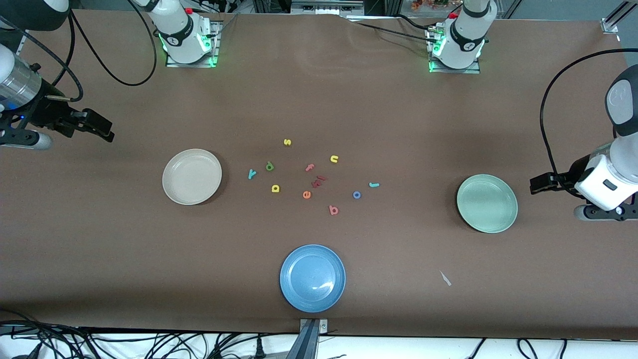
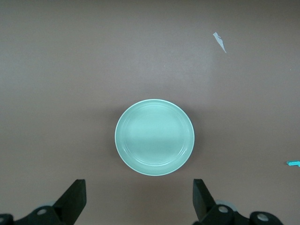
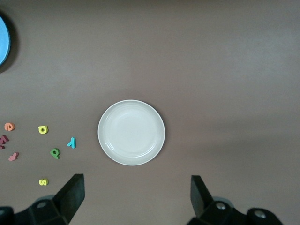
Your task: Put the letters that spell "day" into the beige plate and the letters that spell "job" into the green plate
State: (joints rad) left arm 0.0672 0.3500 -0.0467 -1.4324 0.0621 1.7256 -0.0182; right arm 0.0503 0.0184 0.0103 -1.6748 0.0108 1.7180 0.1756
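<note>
In mid-table lie the green "d" [image 1: 269, 166], yellow "a" [image 1: 275, 188] and teal "y" [image 1: 251, 173], closest to the empty beige plate [image 1: 192, 176]. The teal "j" [image 1: 374, 185], blue "o" [image 1: 357, 195] and pinkish "b" [image 1: 333, 210] lie toward the empty green plate [image 1: 487, 203]. My right gripper [image 3: 136, 186] hangs open and empty at the right arm's end of the table, with the beige plate [image 3: 131, 132] in its wrist view. My left gripper [image 2: 139, 188] hangs open and empty at the left arm's end, looking at the green plate [image 2: 154, 137].
Among the letters are a yellow "s" [image 1: 287, 142], yellow "n" [image 1: 334, 159], salmon "f" [image 1: 310, 168], orange "e" [image 1: 306, 194] and dark red pieces [image 1: 319, 180]. A blue plate [image 1: 312, 277] sits nearest the front camera. A white scrap [image 1: 445, 278] lies on the brown cloth.
</note>
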